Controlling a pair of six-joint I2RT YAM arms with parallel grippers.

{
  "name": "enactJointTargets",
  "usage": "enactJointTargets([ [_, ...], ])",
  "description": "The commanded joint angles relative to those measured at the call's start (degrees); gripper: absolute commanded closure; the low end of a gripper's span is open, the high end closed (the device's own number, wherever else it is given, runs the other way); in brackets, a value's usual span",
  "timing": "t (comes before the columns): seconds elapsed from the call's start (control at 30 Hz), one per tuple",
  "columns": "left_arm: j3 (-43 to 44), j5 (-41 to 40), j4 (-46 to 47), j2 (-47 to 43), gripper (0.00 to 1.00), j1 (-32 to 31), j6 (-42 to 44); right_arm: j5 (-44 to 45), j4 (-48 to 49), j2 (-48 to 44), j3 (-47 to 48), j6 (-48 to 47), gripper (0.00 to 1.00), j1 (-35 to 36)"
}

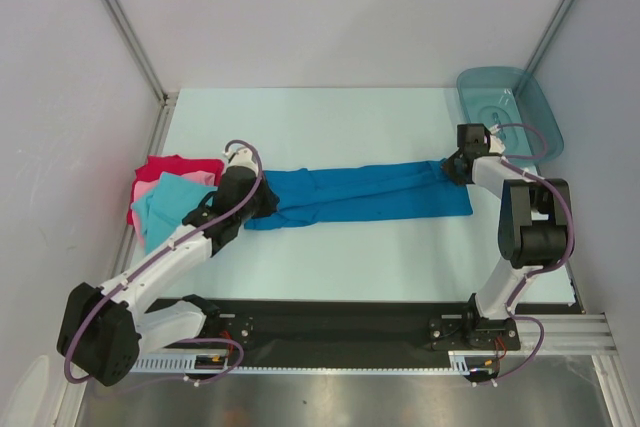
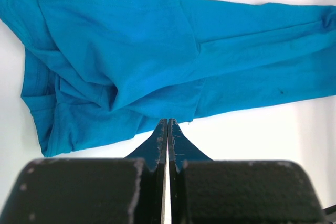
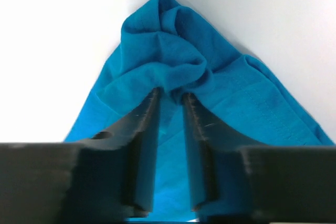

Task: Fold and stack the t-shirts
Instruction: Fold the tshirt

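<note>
top external: one blue t-shirt (image 1: 360,195), three piled t-shirts (image 1: 172,203), one tray (image 1: 537,115)

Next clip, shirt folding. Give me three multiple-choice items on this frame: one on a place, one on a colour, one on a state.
1. Where on the table does the teal tray sit?
A. at the far right corner
B. at the near left corner
C. in the middle, under cloth

2. What colour is the t-shirt stretched out across the middle of the table?
A. red
B. pink
C. blue

3. How do the jaws of the left hand stand?
A. wide apart
B. shut together
C. out of every view

Answers:
1 A: the top view shows the tray at the far right corner, with nothing lying on it.
2 C: the top view and both wrist views show blue cloth.
3 B: the left wrist view shows no gap between them.
</note>
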Motion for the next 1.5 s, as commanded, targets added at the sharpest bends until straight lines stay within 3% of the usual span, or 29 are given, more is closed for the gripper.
enactJointTargets([
  [0.0,2.76,-0.97,0.63,-0.17,1.00,-0.40,1.24,1.24,0.30,0.37,2.05,-0.07,0.80,-0.25],
  [0.07,2.76,-1.05,0.63,0.01,1.00,-0.40,1.24,1.15,0.22,0.37,2.22,0.10,0.92,-0.16],
  [0.23,2.32,-1.23,0.63,-0.51,1.00,-0.40,1.24,1.15,0.39,0.46,2.05,-0.07,1.00,-0.16],
  [0.47,2.32,-1.41,0.28,-1.13,1.00,-0.49,1.16,1.94,0.30,-0.33,1.69,-0.42,1.00,-0.42],
  [0.67,2.06,-1.14,0.37,-1.39,1.00,-0.49,0.80,10.81,-11.46,2.47,8.72,-1.48,1.00,-0.51],
  [0.97,1.71,-1.14,0.37,-2.01,1.00,-0.49,0.81,10.90,-11.47,2.30,9.07,-3.67,1.00,-3.15],
  [1.47,1.71,-0.53,1.51,-1.84,1.00,-0.75,0.01,8.62,-19.98,4.58,17.68,-6.49,1.00,-2.80],
])
